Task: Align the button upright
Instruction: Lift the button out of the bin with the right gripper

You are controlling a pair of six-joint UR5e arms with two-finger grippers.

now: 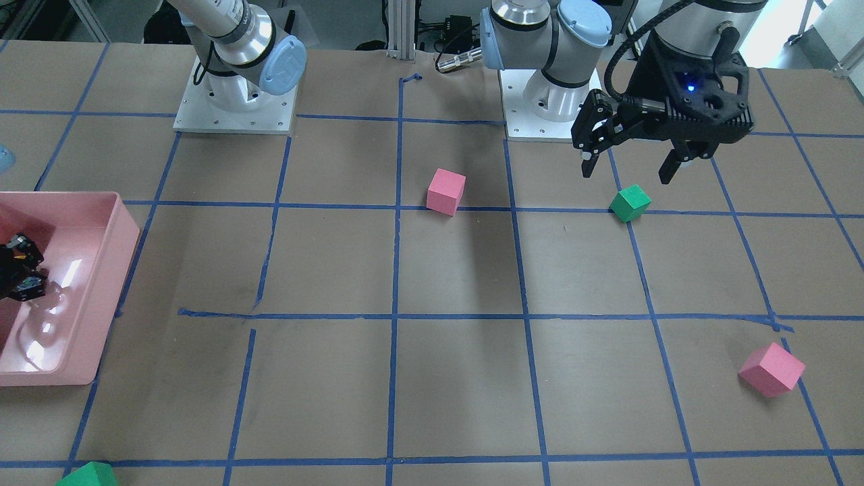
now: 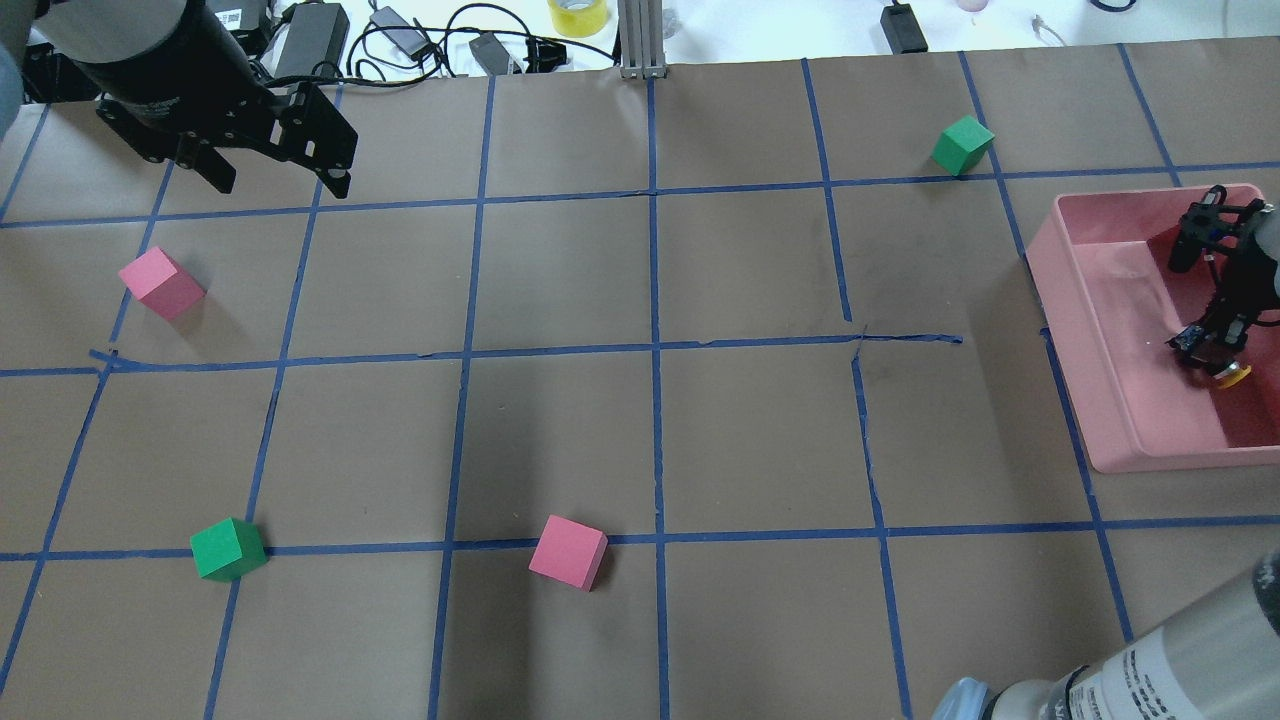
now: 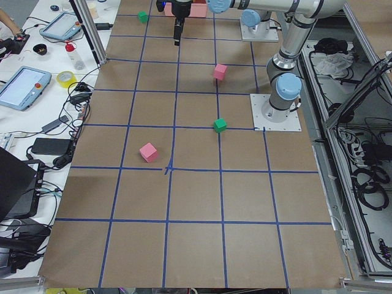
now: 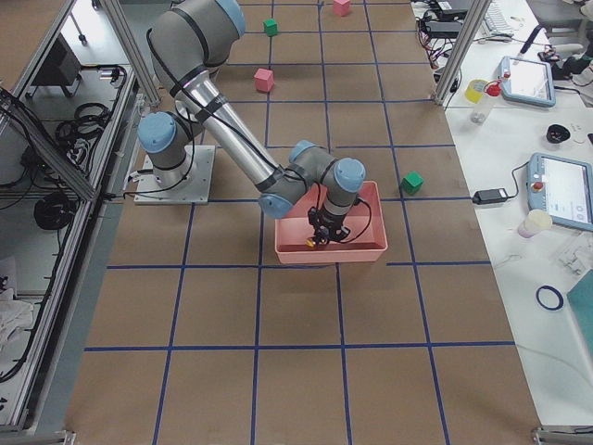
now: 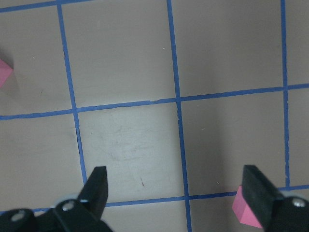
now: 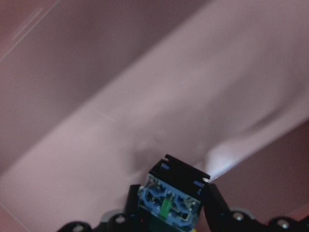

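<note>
- Right gripper [image 6: 170, 205]: I found its two fingers closed tight on the button [image 6: 171, 191], one on either side of the blocky base.
- The right wrist view gave me only the end face of that base, blue with a green centre, turned towards the camera. The cap was hidden there.
- The overhead view supplied what the wrist view lacked: the yellow cap showed just past the fingertips, low over the floor of the pink bin [image 2: 1075, 340]. I could not tell whether it touched the floor.
- The exterior right view confirmed the gripper reaching down inside the bin, with a yellow speck at its tip.
- In the front-facing view the bin was cut by the frame edge and I could not make out the button.
- Left gripper [image 1: 628, 167]: spread wide, nothing held, hanging clear above the table [image 1: 459, 270].
- Its wrist view showed blue-taped paper between the fingers and a pink cube [image 5: 243, 209] at one fingertip's edge.
</note>
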